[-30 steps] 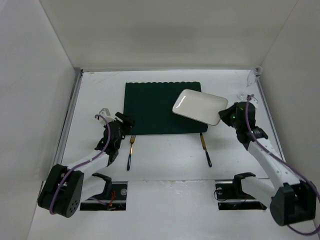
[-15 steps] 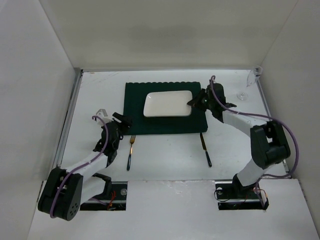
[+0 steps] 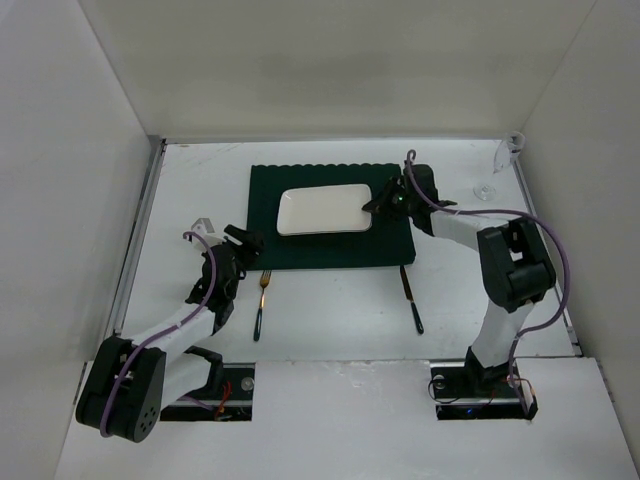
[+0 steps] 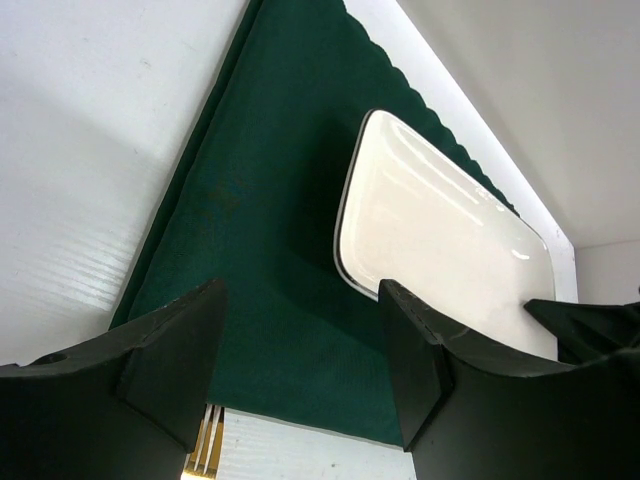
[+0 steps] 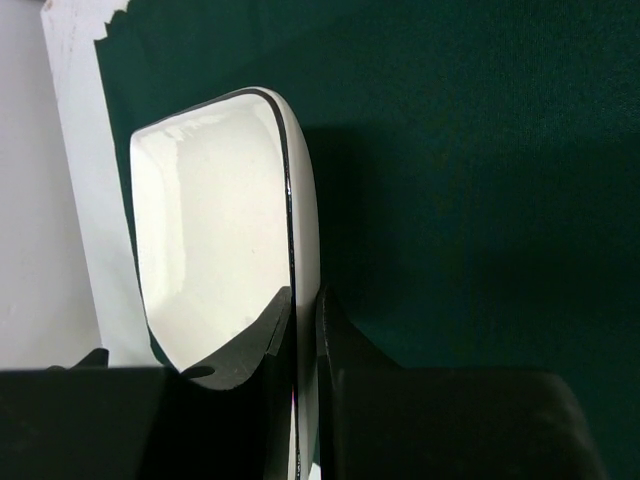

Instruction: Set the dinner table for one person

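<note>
**While my right gripper (image 3: pixel 376 205) pinches the plate (image 3: pixel 323 210) by its rim, the dinner table (image 3: pixel 190 190) lies open**

Plain matte white, it is walled left, right and far. Bare lanes flank the dark green scalloped placemat (image 3: pixel 300 250) under the white rectangular plate. A fork (image 3: pixel 261 300) and knife (image 3: pixel 411 298) lie at its near edge, a wine glass (image 3: pixel 486 191) far right. My left gripper (image 3: pixel 252 242) hovers at its near-left corner, fingers spread, empty.

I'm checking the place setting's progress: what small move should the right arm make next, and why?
Probably ease the plate down flat onto the green placemat. The right hand is shut on its right rim, it is over the mat's middle, and the shadow beneath suggests it hangs slightly raised.
</note>
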